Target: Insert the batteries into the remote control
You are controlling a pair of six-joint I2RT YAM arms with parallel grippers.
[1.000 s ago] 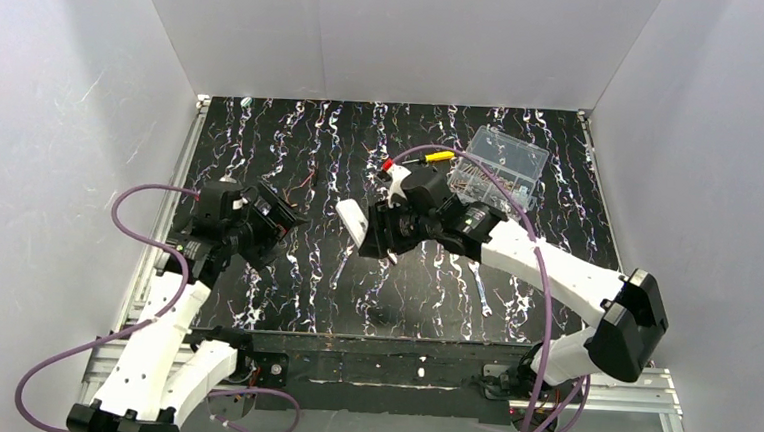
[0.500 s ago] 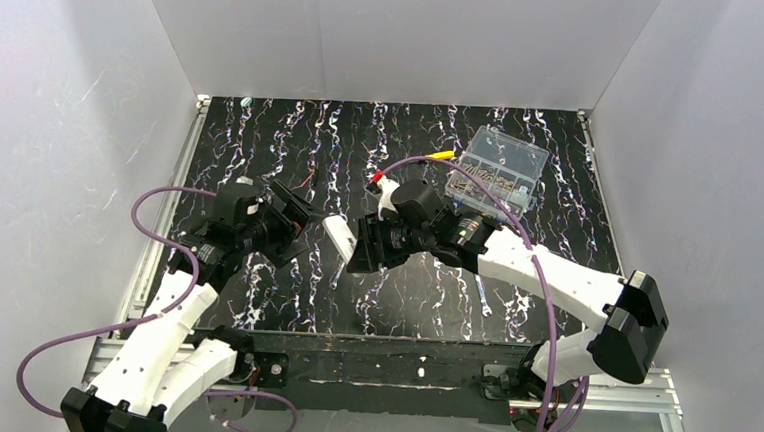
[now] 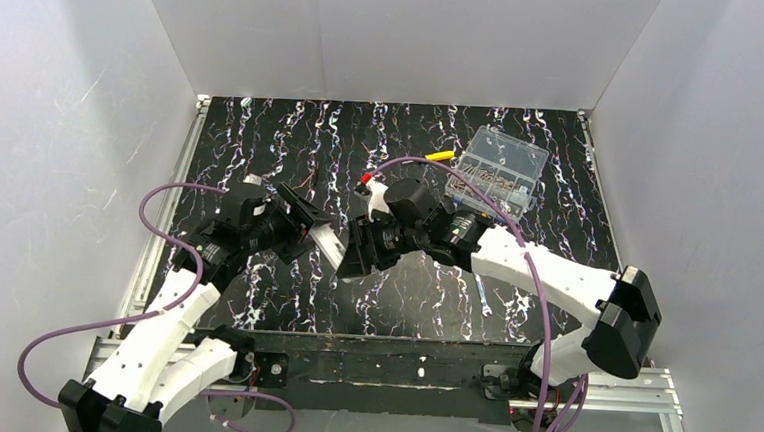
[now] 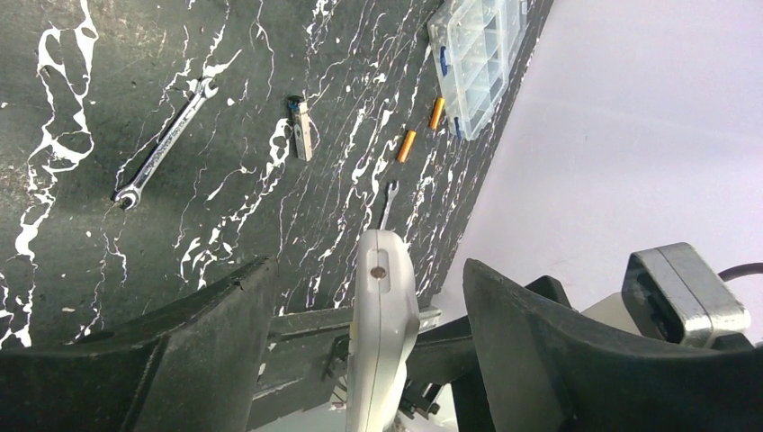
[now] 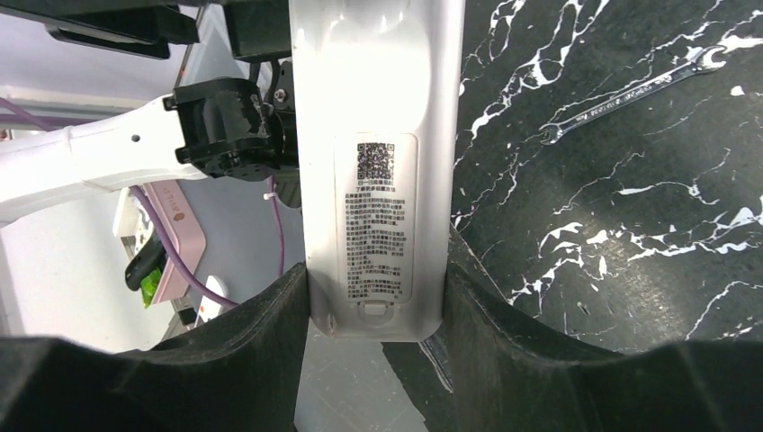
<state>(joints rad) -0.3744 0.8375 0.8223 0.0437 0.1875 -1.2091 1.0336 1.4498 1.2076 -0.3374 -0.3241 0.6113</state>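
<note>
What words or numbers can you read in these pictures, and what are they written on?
Nothing here can be read out as words.
Remote control, label on its back: a square scan code and lines of tiny print, too small to read.
Clear box and wrench: no writing shows.

A robotics lab test cell. Plain white panels (image 3: 399, 37) wall in three sides of a black, white-veined tabletop (image 3: 262, 139), which is edged with aluminium rails (image 3: 653, 388). A left robot arm (image 3: 150, 332) and a right robot arm (image 3: 555, 272), white and black and trailing purple cables (image 3: 541, 316), are bolted at its near edge. A spanner (image 4: 162, 144) and a clear compartment box (image 3: 501, 168) lie on the surface.
</note>
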